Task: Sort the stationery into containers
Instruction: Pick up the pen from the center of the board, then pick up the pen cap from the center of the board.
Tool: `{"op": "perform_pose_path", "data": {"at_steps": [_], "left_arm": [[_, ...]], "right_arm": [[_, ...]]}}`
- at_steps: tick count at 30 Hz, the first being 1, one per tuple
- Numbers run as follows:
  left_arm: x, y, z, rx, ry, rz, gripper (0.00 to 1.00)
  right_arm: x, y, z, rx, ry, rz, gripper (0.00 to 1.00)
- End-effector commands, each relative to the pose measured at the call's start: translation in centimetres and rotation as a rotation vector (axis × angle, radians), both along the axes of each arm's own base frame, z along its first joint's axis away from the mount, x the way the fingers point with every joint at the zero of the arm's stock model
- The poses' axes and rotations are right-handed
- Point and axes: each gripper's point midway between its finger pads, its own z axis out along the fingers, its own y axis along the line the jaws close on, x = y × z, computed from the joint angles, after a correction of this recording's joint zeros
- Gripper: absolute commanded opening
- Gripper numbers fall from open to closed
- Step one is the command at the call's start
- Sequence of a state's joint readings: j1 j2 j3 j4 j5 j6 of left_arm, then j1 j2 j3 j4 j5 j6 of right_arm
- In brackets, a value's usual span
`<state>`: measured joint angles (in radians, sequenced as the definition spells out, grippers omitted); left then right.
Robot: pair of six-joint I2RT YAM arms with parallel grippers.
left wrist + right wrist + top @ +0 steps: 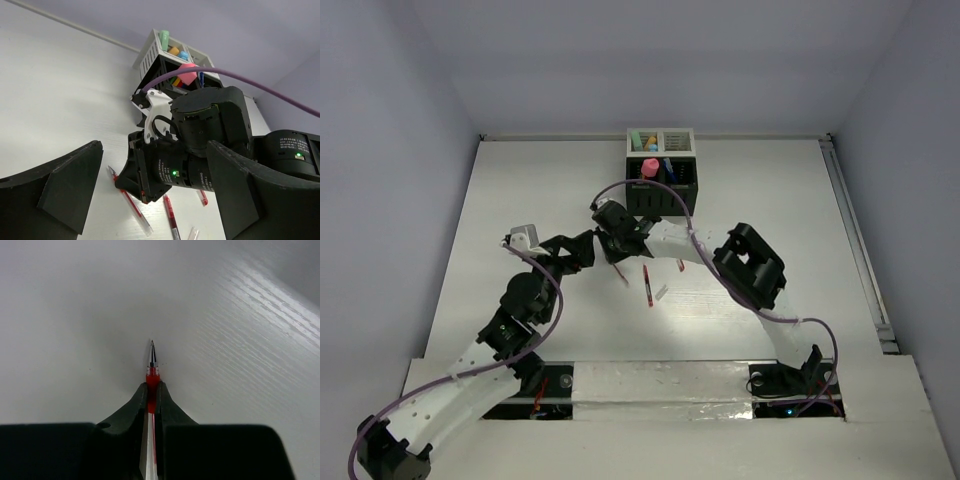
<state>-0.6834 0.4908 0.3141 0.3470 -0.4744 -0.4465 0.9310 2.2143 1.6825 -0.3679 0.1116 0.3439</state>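
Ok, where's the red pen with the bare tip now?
Right wrist view: the red pen is clamped in the right gripper's jaws, tip forward over the table. From above, mid-table, near side of the black organizer.

White desk (540, 190) showed a faint wood-grain finish. Pale lilac walls (390, 150) enclosed it. Glossy tape (660, 378) ran along its near edge.

The black right gripper (151, 389) hides only part of the thin red plastic pen's (152, 374) barrel; the rest shows. A 2nd red pen (171, 220) runs off the left wrist view's bottom edge.
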Motion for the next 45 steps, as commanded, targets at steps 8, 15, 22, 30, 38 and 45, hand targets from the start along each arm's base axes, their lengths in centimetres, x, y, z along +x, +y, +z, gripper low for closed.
{"op": "perform_pose_path", "data": {"at_steps": [8,15,22,30,38,45], "left_arm": [[-0.1,-3.4,0.8,-0.015,-0.039,-0.160,0.66],[-0.7,-8.0,0.8,-0.034,-0.052,-0.383,0.55],[-0.8,-10.1,-0.1,-0.050,-0.017,-0.473,0.55],[0.3,-10.3,-2.2,-0.017,0.060,-0.439,0.50],[0.7,-11.0,-2.6,-0.033,0.076,-0.462,0.39],[0.5,-11.7,-2.9,-0.030,0.076,-0.499,0.31]], "right_arm": [[3.8,-1.9,14.5,0.361,-0.258,-0.163,0.00],[1.9,-3.9,19.7,0.593,-0.344,-0.173,0.00],[0.3,-3.7,21.4,0.785,-0.355,-0.153,0.00],[-0.4,-4.3,22.3,0.876,-0.383,-0.155,0.00],[-1.3,-4.5,22.5,0.913,-0.378,-0.130,0.00],[-2.0,-4.4,22.1,0.940,-0.352,-0.111,0.00]]}}
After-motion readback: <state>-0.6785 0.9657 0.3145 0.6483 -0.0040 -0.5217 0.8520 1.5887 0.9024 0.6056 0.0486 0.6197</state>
